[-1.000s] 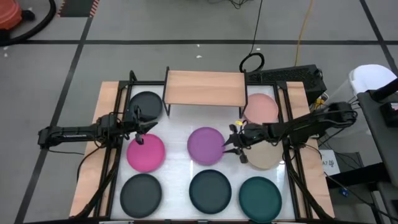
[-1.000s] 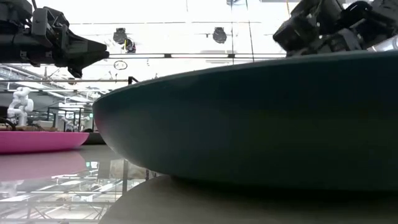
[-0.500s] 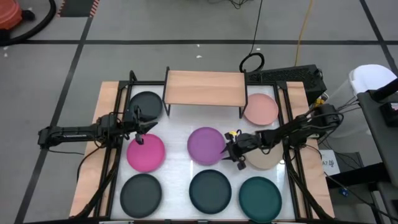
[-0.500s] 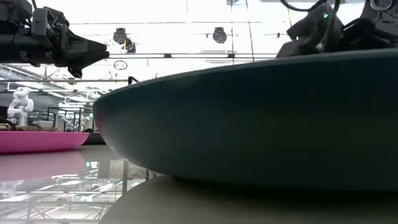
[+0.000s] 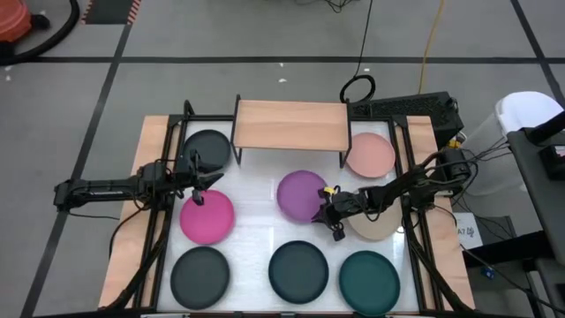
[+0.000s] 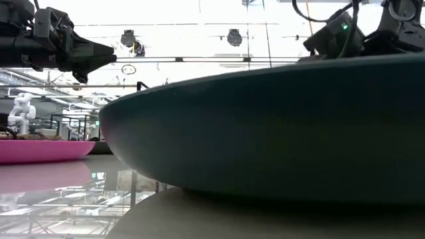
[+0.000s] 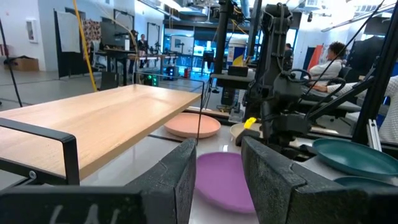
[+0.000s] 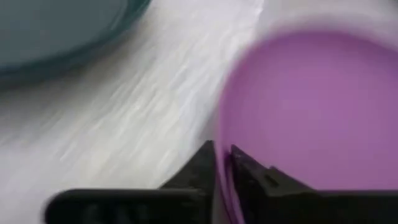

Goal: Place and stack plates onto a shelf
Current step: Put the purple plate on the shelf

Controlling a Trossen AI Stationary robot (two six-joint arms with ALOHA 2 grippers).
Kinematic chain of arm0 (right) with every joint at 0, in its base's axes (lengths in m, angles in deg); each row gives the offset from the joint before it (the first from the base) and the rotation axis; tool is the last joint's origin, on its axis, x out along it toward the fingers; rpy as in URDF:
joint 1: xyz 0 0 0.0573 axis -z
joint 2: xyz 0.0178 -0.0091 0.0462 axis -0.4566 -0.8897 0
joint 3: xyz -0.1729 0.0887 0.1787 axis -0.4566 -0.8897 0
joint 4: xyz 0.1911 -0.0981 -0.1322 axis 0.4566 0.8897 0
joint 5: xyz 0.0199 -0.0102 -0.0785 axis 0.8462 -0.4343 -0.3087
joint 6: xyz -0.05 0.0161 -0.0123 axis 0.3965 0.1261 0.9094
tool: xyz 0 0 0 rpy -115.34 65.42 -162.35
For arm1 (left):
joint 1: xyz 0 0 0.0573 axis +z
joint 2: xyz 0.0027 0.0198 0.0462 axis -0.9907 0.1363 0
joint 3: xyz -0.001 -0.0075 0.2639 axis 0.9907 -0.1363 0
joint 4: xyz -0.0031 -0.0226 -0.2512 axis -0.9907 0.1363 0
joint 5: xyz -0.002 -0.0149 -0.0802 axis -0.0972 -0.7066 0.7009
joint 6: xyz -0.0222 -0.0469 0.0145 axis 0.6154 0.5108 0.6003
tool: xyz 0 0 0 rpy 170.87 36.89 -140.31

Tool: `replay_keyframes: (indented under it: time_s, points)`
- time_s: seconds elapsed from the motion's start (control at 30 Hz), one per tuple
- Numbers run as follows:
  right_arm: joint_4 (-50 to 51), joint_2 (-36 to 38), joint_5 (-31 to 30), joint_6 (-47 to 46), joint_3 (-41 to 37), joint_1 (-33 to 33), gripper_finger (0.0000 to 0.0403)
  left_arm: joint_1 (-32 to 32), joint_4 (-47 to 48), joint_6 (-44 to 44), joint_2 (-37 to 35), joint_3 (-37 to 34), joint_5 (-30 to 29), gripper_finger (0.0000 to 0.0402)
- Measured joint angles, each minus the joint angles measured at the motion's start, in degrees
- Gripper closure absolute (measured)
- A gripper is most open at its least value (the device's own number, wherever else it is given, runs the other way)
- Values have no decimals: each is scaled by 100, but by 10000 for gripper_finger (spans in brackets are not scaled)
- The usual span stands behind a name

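The purple plate (image 5: 301, 194) is mid-table in front of the light-wood shelf (image 5: 291, 125), with my right gripper (image 5: 329, 207) shut on its right rim. My left gripper (image 5: 201, 190) hovers open over the far edge of the magenta plate (image 5: 207, 218), touching nothing. The left wrist view looks between its open fingers at the purple plate (image 7: 225, 180) and the shelf board (image 7: 106, 118). The shelf top is bare. My right gripper pinches the purple plate's rim (image 8: 222, 163) between its two fingers, on the plate's right side (image 5: 323, 203). The fingers come slanting down from the table's right. I cannot tell whether the plate is lifted clear of the table.
Other plates rest on the table: black (image 5: 207, 148) far left, pale pink (image 5: 371, 155) far right, beige (image 5: 378, 227) under my right arm, and along the near edge dark grey (image 5: 200, 276), dark (image 5: 298, 270) and teal (image 5: 368, 280). A dark plate (image 6: 279, 133) fills the low view.
My right gripper has come down onto the purple plate's right rim and has taken hold of it. The purple plate has shifted slightly toward the far edge and the right. My left gripper has kept still.
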Motion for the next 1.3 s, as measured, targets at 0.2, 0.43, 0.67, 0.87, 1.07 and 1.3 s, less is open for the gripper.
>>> replay_keyframes:
  time_s: [0.2, 0.43, 0.67, 0.87, 1.07, 1.3]
  points:
    - [-338, 599, -179, 7, -23, -144, 399, -1, 2, 0, 0, 0, 0, 268]
    - [-660, 1930, 128, -88, 157, -175, 401, -2, -6, 0, 0, 0, 0, 268]
    - [-291, 3055, 85, 733, 621, 509, 402, 0, -3, 0, 2, 0, 0, 268]
    - [1565, 2998, 81, 1028, 1670, 1702, 402, -1, -3, 0, 1, 0, -1, 268]
    - [3135, 2524, 101, 1025, 2323, 2666, 402, -2, -2, 0, 0, 0, 0, 268]
    - [3614, 2006, 113, 833, 2320, 2987, 402, 0, 1, 0, 1, 0, -2, 268]
